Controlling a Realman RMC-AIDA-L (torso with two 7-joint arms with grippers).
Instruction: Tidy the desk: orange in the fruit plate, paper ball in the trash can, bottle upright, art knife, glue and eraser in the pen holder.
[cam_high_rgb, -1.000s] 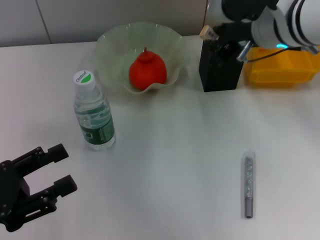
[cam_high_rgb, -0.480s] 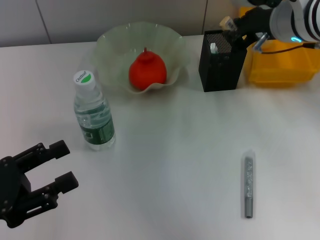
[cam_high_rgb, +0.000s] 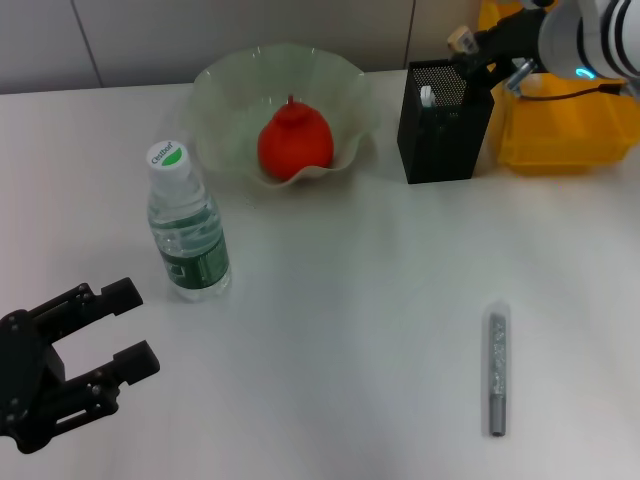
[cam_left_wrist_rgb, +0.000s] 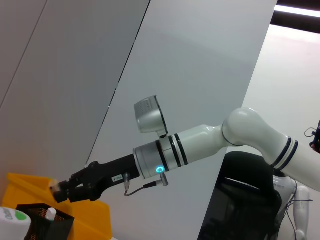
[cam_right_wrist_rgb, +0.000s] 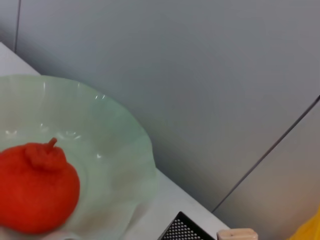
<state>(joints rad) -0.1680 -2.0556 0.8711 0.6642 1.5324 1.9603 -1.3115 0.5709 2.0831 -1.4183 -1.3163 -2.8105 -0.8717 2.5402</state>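
Note:
The orange (cam_high_rgb: 295, 140) lies in the pale-green fruit plate (cam_high_rgb: 215, 85). To the plate's front left, the bottle (cam_high_rgb: 188, 235) stands upright. My right gripper (cam_high_rgb: 470, 47) hovers above the back right corner of the black mesh pen holder (cam_high_rgb: 443, 130), shut on the tan eraser (cam_high_rgb: 460, 39). A white-tipped glue stick (cam_high_rgb: 427, 95) pokes up inside the holder. On the table at the front right lies the grey art knife (cam_high_rgb: 496, 370). My left gripper (cam_high_rgb: 132, 327) rests open at the front left. The paper ball is out of view.
The yellow trash can (cam_high_rgb: 560, 135) stands right of the pen holder, partly behind my right arm. A wall runs close behind the plate and holder.
My right gripper has carried the eraser from the pen holder's left edge across to its back right corner. The left gripper has barely shifted.

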